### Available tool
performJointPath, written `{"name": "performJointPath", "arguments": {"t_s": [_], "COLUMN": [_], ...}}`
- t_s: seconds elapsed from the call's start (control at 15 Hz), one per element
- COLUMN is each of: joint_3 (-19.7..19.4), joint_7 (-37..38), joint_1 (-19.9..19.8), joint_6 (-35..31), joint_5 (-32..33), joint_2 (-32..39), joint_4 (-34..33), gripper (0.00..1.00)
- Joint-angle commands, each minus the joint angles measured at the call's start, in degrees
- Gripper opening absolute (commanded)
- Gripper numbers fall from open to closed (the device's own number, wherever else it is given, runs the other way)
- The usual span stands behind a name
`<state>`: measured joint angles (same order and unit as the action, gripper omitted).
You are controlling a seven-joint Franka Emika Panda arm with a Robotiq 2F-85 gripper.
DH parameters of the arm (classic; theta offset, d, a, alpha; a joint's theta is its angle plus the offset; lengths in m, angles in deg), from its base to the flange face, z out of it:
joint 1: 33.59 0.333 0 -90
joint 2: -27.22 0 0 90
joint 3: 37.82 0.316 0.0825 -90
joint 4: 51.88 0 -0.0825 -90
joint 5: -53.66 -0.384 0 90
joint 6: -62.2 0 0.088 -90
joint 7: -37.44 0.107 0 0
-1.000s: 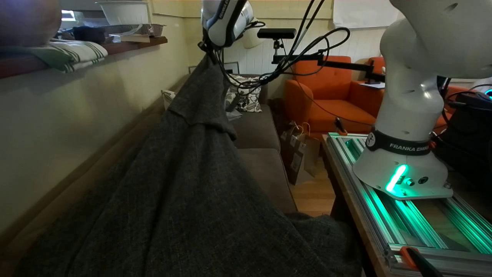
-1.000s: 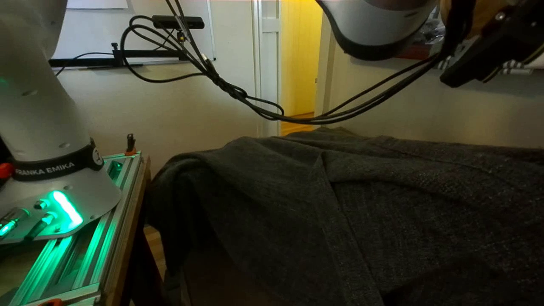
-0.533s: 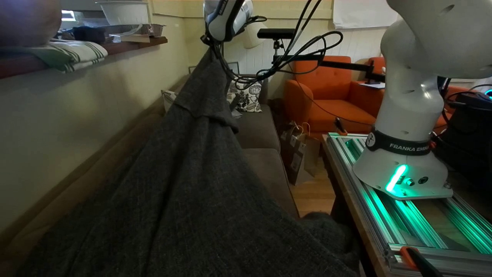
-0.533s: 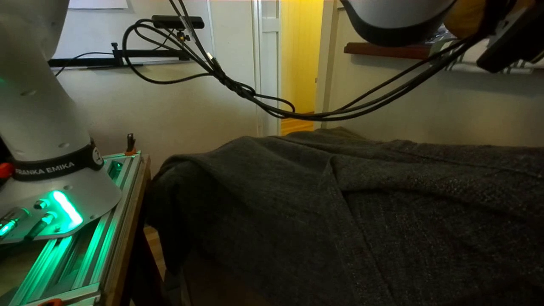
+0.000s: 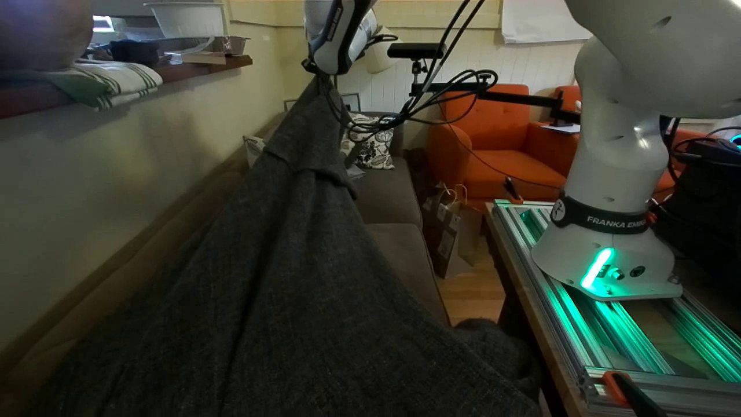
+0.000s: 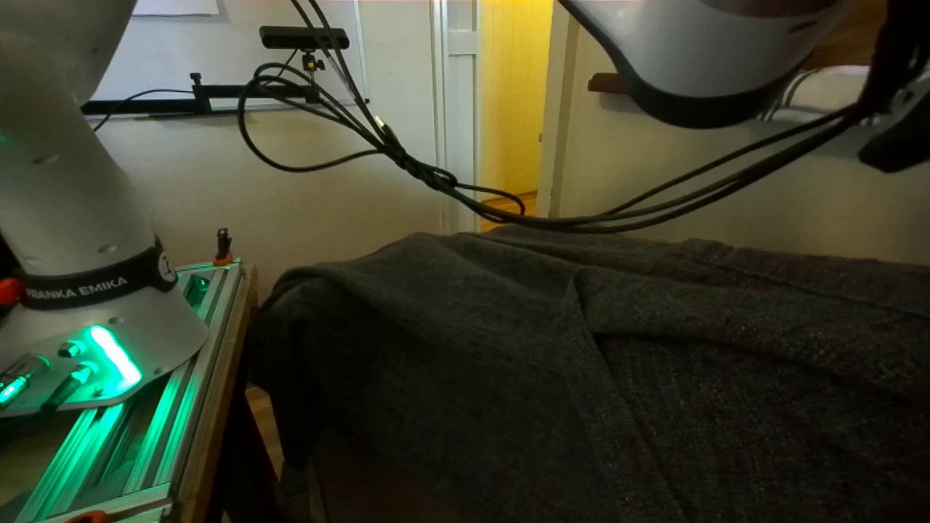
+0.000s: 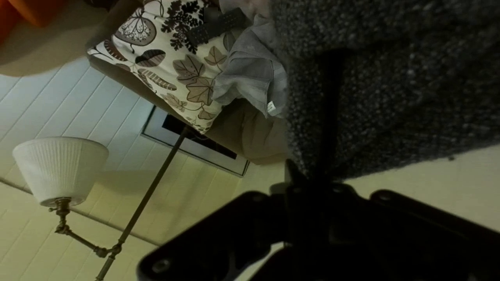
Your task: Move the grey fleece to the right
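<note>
jaws: are pinching a gathered fold at the top of the grey fleece (image 5: pixel 289 278), their tips disappearing into the dark weave in the wrist view.
grey fleece: is hanging in a narrow peak from the jaws, widening downward and covering part of the sofa surface (image 5: pixel 389 200); in both exterior views one side is bulging toward the robot base (image 5: pixel 613 249).
arm (image 5: pixel 338 40): is reaching over the sofa surface, ending at the peak of the grey fleece.
cables (image 6: pixel 429 174): are sagging above the grey fleece.
grey cloth (image 7: pixel 252 66): is lying against the patterned pillow (image 7: pixel 164 58), showing beside the grey fleece in the wrist view; whether they are touching, i cannot tell.
patterned pillow: is resting at the far end of the sofa surface, beyond the grey fleece.
lamp (image 7: pixel 60 168): is showing beyond the grey fleece.
robot base: is standing apart from the grey fleece, its light (image 5: pixel 596 267) glowing green.
metal frame (image 5: pixel 683 387): is bearing the robot base, running just beside the grey fleece.
paper bags (image 5: pixel 463 249): are standing on the floor (image 5: pixel 472 295) beyond the grey fleece.
orange armchair (image 5: pixel 509 156): is standing farther beyond the grey fleece.
</note>
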<state>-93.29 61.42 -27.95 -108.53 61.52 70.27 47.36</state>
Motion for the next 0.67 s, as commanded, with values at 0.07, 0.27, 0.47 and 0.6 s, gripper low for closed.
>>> {"name": "performJointPath", "arguments": {"t_s": [0.07,0.27,0.47,0.6], "joint_3": [-1.7,-2.4,-5.3,-8.0], "joint_7": [2.8,3.6,6.2,8.3], "joint_1": [-6.6,-10.5,-13.9,-16.2], "joint_6": [-1.2,-0.5,0.8,2.5], "joint_5": [-4.4,-6.4,-7.8,-8.6], "joint_2": [11.3,16.4,22.0,25.4], "joint_4": [-13.7,-21.4,-29.4,-34.5], "gripper": [0.01,0.01,0.01,0.01]}}
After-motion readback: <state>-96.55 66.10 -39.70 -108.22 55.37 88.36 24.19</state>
